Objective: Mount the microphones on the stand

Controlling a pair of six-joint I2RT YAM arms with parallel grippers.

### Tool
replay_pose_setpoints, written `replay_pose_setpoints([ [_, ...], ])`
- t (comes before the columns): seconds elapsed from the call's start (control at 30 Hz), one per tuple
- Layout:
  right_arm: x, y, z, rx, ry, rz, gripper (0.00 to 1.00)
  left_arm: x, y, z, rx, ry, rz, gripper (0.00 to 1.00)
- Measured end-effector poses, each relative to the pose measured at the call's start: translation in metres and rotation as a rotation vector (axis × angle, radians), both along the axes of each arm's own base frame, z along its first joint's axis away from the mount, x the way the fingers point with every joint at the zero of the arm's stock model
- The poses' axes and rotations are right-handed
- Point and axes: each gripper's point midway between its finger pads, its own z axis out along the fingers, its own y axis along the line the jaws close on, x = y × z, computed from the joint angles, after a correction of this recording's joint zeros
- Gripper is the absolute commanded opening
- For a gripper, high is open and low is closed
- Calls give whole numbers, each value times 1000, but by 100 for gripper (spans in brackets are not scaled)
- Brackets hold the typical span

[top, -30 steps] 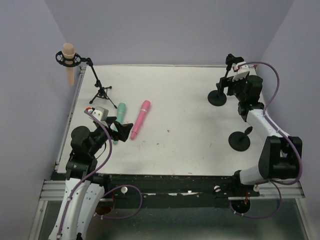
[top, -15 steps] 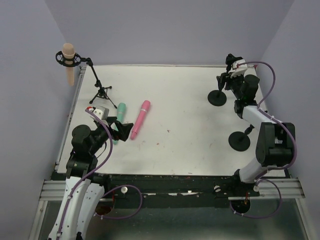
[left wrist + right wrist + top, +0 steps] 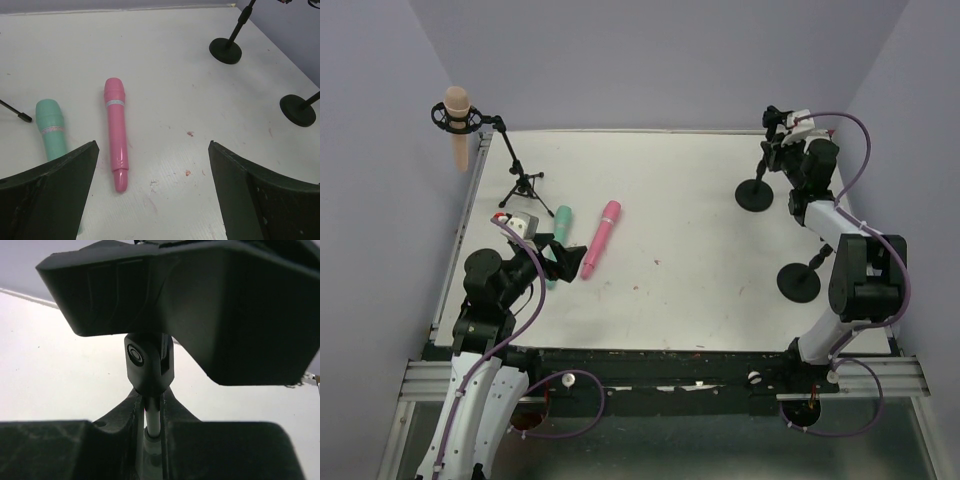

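- The left gripper (image 3: 152, 145) hovers high over the near-left of the table (image 3: 700, 240). Its fingers are spread wide with nothing between them, and it sits where it did a second ago.
- Just ahead of it lie the teal-green microphone (image 3: 51, 130) and the pink microphone (image 3: 116, 140), side by side but apart, heads pointing away. Neither has shifted, and both are still unmounted.
- Near the right edge is the near round-base stand (image 3: 799, 283). It is untouched, and its top is hidden behind the right arm.
- The change is on the right. Over the last second the right gripper (image 3: 776, 140) has shifted back and closed on the far round-base stand (image 3: 756, 195), and the forearm has swung in line behind it.
- In the right wrist view, the stand's swivel joint (image 3: 148, 365) sits just above the two fingers. They look closed onto the thin post running down below.
- I judge that the right arm is taking hold of this stand so it can take a microphone, while the left waits to pick one up.
- There are no containers as such, only holders. At the far left, the tripod stand (image 3: 525, 180) carries a shock mount (image 3: 450, 118) with the peach-beige microphone (image 3: 457, 125) upright in it.
- So one of the three is mounted.
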Motion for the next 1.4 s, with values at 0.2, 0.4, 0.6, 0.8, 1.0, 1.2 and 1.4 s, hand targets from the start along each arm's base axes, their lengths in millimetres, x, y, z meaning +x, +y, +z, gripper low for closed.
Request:
replay_pose_setpoints([
  [0.2, -1, 10, 0, 8, 8, 58, 8, 0, 0, 0, 0, 0, 0, 99],
  [0.4, -20, 45, 0, 40, 51, 210, 7, 0, 0, 0, 0, 0, 0, 99],
  [0.6, -84, 151, 5, 52, 119, 548, 8, -1, -4, 4, -6, -16, -24, 99],
  [0.8, -171, 254, 7, 60, 181, 929, 11, -3, -10, 9, -15, -47, -71, 99],
  [1.0, -208, 273, -4, 12, 190, 1070, 26, -6, -18, 7, -28, -68, -124, 99],
  [1.2, -240, 263, -12, -34, 184, 1142, 65, -13, -31, 10, -70, -98, -210, 99],
  [1.4, -252, 249, -12, -66, 209, 1133, 100, -20, -48, 14, -117, -126, -282, 99],
])
